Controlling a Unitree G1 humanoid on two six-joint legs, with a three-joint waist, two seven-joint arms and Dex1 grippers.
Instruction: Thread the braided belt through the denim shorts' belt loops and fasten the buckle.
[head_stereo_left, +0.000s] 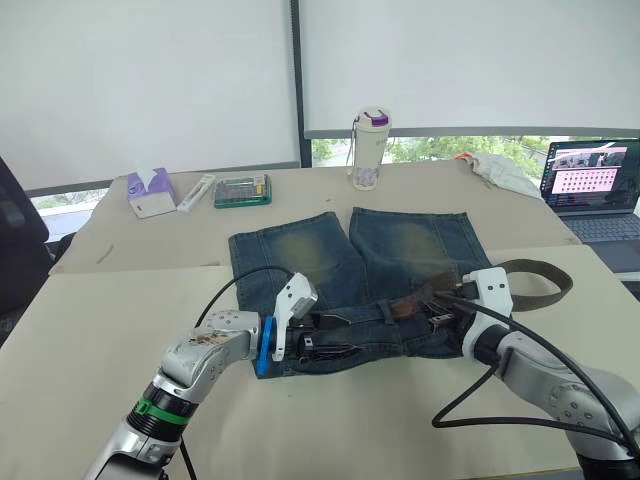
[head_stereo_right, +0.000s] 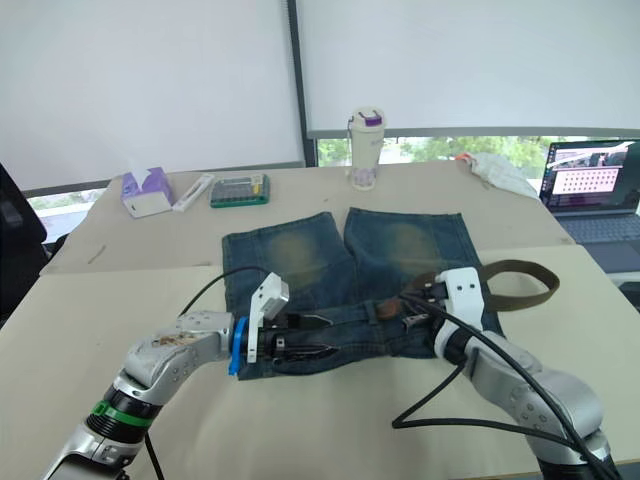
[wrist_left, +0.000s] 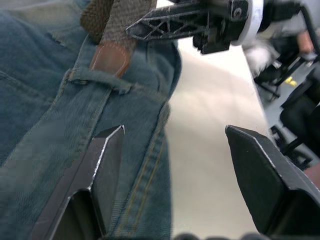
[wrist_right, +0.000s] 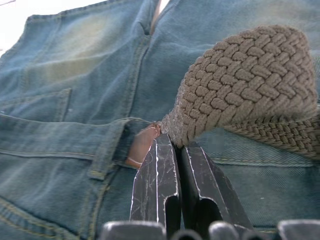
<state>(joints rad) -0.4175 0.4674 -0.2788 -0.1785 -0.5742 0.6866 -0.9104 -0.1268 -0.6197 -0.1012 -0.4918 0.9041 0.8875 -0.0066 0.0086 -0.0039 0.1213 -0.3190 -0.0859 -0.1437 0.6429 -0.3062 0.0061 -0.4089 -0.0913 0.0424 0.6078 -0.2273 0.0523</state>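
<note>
Along the table's (head_stereo_left: 120, 330) far edge stand a tissue box (head_stereo_left: 150, 192), a green case (head_stereo_left: 242, 190) and a bottle (head_stereo_left: 369, 149); a laptop (head_stereo_left: 592, 190) sits at the far right corner. The shorts (head_stereo_left: 350, 280) lie flat mid-table, waistband toward the near edge. The right gripper (wrist_right: 177, 145) is clamped on the belt (wrist_right: 245, 90), whose leather tip (wrist_right: 142, 145) is entering a belt loop (wrist_right: 112, 145); the strap curls off to the right. The left gripper (wrist_left: 172, 140) is spread wide over the waistband, holding nothing.
</note>
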